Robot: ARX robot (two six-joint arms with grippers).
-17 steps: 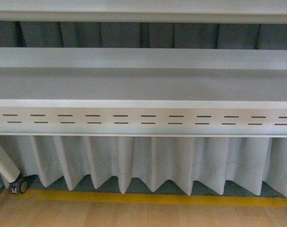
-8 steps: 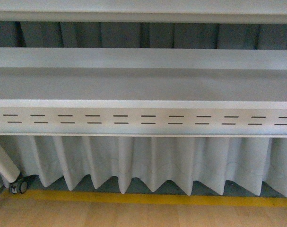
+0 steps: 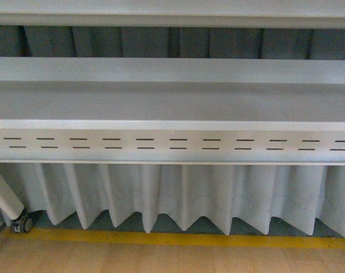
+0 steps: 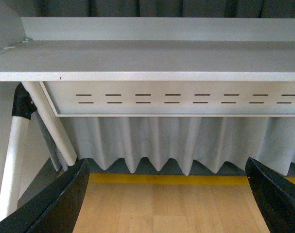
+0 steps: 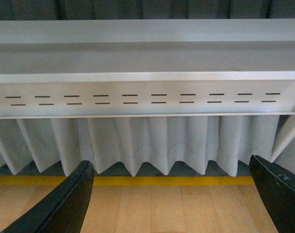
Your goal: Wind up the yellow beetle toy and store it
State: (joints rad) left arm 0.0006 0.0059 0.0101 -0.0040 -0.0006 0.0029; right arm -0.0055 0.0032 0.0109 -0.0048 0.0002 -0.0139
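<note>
The yellow beetle toy is out of view in every frame, and no bin shows either. My left gripper (image 4: 169, 204) is open and empty, its black fingers (image 4: 55, 204) wide apart over a wooden floor. My right gripper (image 5: 169, 204) is open and empty too, its black fingers (image 5: 64, 204) spread over the same floor. Neither arm shows in the front view.
A white table (image 3: 172, 102) with a slotted front rail (image 3: 172, 143) stands ahead, a pleated white skirt (image 3: 178, 196) hanging below it. A yellow floor stripe (image 3: 178, 239) runs along its base. A white table leg (image 4: 47, 121) and a caster (image 3: 23, 224) stand at the left.
</note>
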